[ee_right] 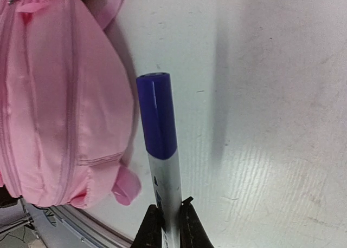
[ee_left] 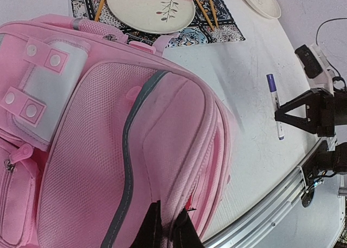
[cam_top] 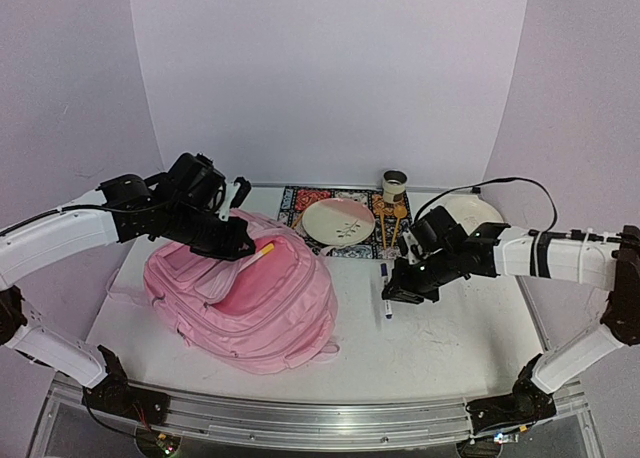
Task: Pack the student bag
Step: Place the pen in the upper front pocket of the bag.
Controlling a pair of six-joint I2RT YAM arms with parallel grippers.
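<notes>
Student bag, big and pink, lies flat on the left half of the white table, front pockets and white patch facing up. The left arm reaches over its far end. From the wrist camera the left jaws look pinched shut on a fold of the bag's fabric at its edge. A short yellow stick pokes out just beside them; I cannot tell what it is.

Over on the right, the right jaws are clamped on the lower barrel of a marker with a white body and blue-purple cap, the cap end pointing away from the arm. The marker sits near the bag's side but apart from it, low over the table; whether it touches the table I cannot tell.

At the back, a patterned mat carries a leaf-painted plate and some wooden utensils, with a cup behind them and a plain white plate to the right
</notes>
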